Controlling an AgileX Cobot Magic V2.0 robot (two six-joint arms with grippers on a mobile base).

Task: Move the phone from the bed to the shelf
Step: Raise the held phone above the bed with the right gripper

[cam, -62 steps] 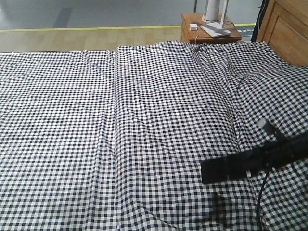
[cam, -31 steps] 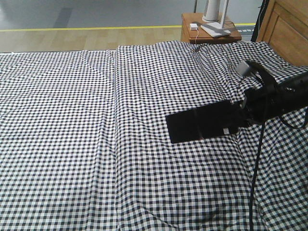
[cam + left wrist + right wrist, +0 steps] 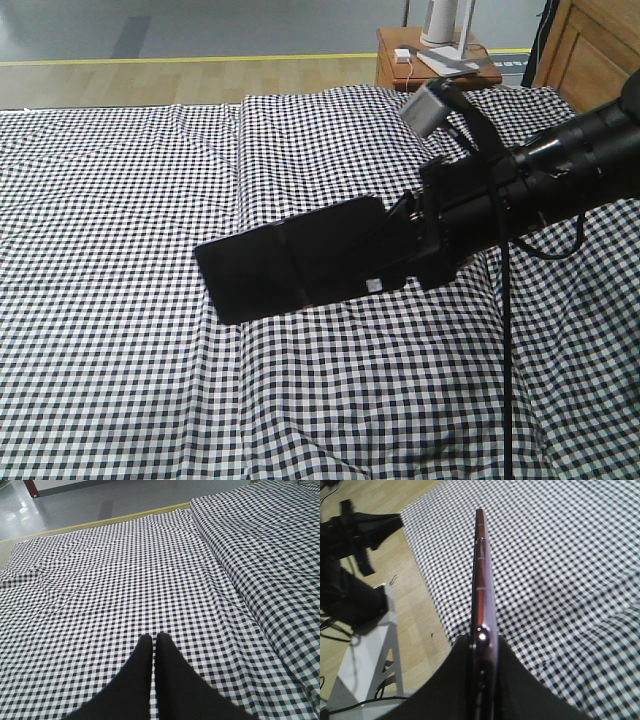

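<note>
Above the black-and-white checked bed [image 3: 120, 200], the right gripper [image 3: 398, 262] pinches the thin black pink-rimmed phone [image 3: 290, 265] by one end, up off it, ready for carrying; the left gripper [image 3: 153, 642] is closed, empty

free: bed [image 3: 120, 250] open on the left and near | in the way: right arm [image 3: 560, 170] holding phone [image 3: 290, 265] out over the middle | far right: headboard [image 3: 600, 50], small table [image 3: 390, 72]
</note>
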